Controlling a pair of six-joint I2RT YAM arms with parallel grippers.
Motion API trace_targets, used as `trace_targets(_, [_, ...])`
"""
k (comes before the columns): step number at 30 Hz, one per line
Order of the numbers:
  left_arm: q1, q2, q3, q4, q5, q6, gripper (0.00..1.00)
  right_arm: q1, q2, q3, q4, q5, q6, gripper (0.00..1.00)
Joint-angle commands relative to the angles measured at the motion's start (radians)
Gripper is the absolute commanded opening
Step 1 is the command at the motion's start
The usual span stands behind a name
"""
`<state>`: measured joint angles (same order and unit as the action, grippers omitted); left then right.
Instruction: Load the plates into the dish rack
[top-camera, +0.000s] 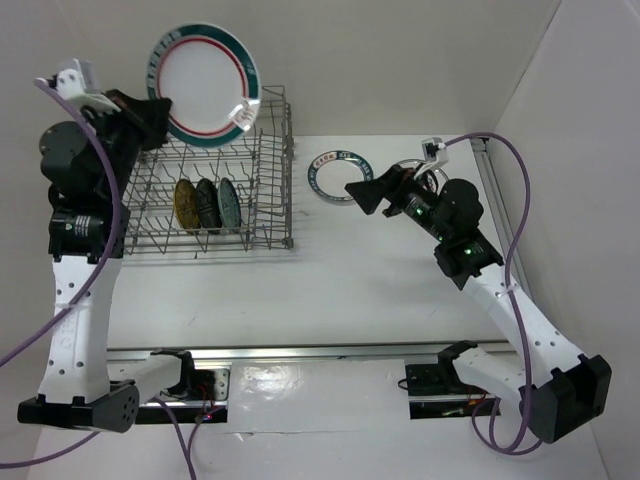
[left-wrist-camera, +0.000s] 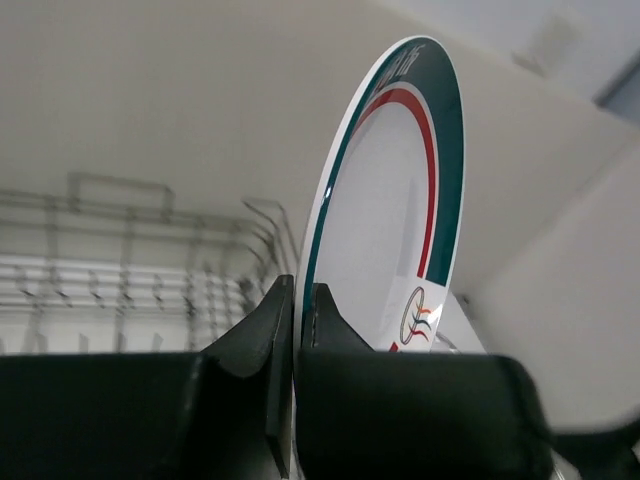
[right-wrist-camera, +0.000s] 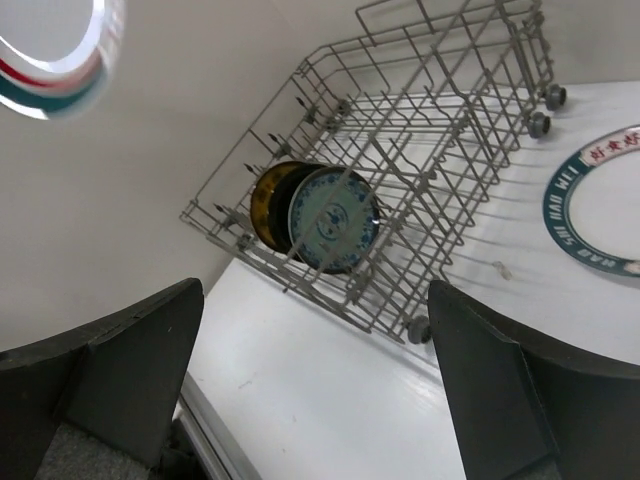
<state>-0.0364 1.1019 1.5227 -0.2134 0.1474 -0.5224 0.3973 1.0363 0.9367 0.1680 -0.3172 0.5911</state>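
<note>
1. My left gripper (left-wrist-camera: 298, 300) pinches the rim of the green-and-red-banded white plate (left-wrist-camera: 390, 220), upright over the grey wire dish rack (top-camera: 288, 170), to suit the tines.
2. My right gripper (top-camera: 362, 195) is open near the flat green-lettered white plate (top-camera: 338, 176).

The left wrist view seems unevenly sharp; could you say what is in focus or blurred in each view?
Left wrist: the held plate is fairly crisp, the dish rack behind it soft, the left gripper a dark, featureless mass. Right wrist: the rack and racked plates are sharp, the held plate in the corner smeared, the right gripper dim. Top external: evenly lit, mostly sharp, but the moving left gripper and its plate blurred.
</note>
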Motion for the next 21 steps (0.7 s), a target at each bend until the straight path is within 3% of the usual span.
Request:
trace_targets(1, [0.024,0.067,0.109,0.032,-0.259,0.065,0.0,-0.018,-0.061,-0.033,-0.082,0.015,-0.059,1.0])
trace_targets(5, [0.046,0.199,0.183,0.063,-0.507,0.176,0.0,-0.018,-0.122,-0.085,-0.114,-0.003,-0.059,1.0])
trace_targets(8, [0.056,0.3,0.217,0.109,-0.601,0.269,0.0,-0.009,-0.179,-0.085,-0.188,0.013,-0.095,1.0])
trace_targets(14, [0.075,0.409,0.175,0.274,-0.693,0.432,0.0,0.035,-0.216,-0.107,-0.199,0.027,-0.105,1.0])
trace_targets(21, [0.11,0.475,0.076,0.402,-0.704,0.49,0.0,0.078,-0.225,-0.107,-0.222,-0.01,-0.077,1.0])
